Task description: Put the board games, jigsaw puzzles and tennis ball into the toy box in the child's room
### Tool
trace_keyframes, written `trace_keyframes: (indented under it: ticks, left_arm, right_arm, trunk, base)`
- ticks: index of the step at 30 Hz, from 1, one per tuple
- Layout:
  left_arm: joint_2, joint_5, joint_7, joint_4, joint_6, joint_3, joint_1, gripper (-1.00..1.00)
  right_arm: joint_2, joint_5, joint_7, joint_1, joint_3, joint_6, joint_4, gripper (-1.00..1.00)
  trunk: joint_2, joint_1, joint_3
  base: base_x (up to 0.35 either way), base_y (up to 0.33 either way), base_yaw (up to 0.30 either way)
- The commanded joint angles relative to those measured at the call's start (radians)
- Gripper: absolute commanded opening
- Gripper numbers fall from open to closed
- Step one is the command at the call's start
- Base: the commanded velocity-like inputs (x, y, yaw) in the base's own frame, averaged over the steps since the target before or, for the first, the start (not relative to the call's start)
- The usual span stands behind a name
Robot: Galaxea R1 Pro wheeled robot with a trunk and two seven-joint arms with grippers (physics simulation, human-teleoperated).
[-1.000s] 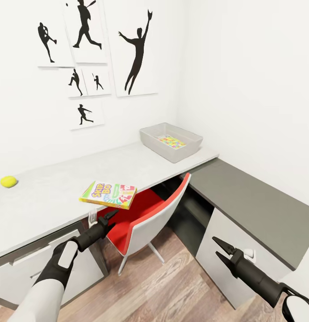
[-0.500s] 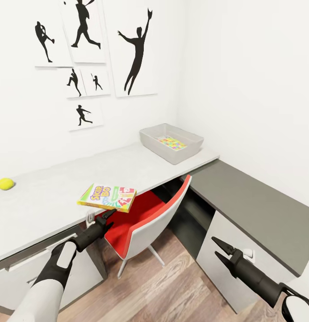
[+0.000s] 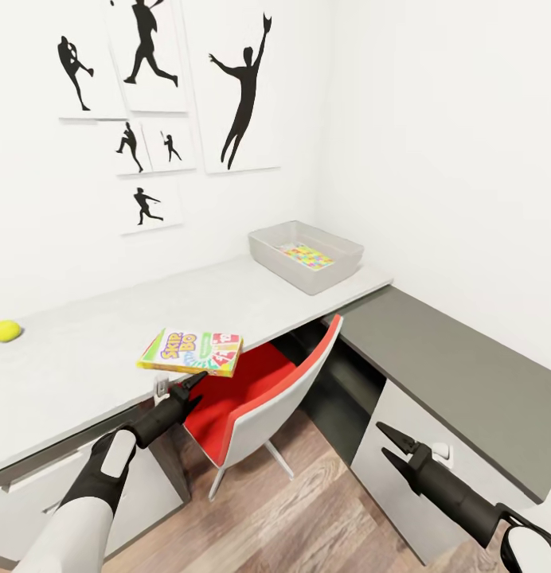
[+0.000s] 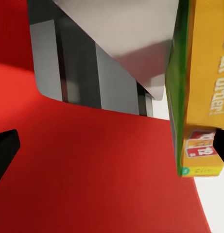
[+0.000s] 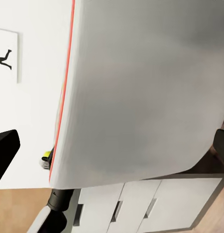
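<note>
Green-and-yellow printed card, the SKIP-BO box (image 3: 191,351) juts past the table (image 3: 84,350) edge; the left gripper (image 3: 190,384) is open just under its near edge, contact unclear. It looks light, stiff and slick. The right gripper (image 3: 388,444) hangs parted, empty.

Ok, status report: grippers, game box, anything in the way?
Left gripper under SKIP-BO box overhanging desk edge, open. Right gripper open, empty. Red chair below.
</note>
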Motion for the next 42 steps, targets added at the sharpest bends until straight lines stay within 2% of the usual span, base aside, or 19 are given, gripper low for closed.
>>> trace_keyframes:
  ticks: [1,22,29,39,42]
  left_arm:
    - [-0.001,0.002,-0.002,0.0,0.006,0.003,-0.001,1.0]
    - [-0.002,0.002,-0.005,0.0,0.005,0.003,0.0,1.0]
    - [-0.001,0.002,-0.017,0.0,0.002,0.002,0.0,1.0]
    - [-0.001,0.001,-0.027,0.001,0.003,0.002,0.0,1.0]
    - [-0.001,0.0,-0.046,0.001,0.003,0.001,0.001,1.0]
  right_arm:
    - [0.0,0.004,0.005,-0.001,-0.002,0.005,0.0,1.0]
    - [0.001,0.005,0.004,-0.002,-0.001,0.001,0.001,1.0]
    - [0.001,0.003,0.004,-0.001,0.0,-0.029,0.001,1.0]
    - [0.001,0.003,0.005,-0.001,0.0,-0.033,0.001,1.0]
    - [0.001,0.003,0.005,-0.001,0.0,-0.033,0.001,1.0]
  trunk:
    - [0.0,0.0,-0.001]
    - [0.0,0.0,-0.001]
    - [0.0,0.0,-0.001]
    - [0.0,0.0,-0.001]
    - [0.0,0.0,-0.001]
  base:
    - [0.025,0.0,0.0]
    - [0.002,0.0,0.0]
    - [0.0,0.0,0.0]
    - [0.0,0.0,0.0]
    - [0.0,0.0,0.0]
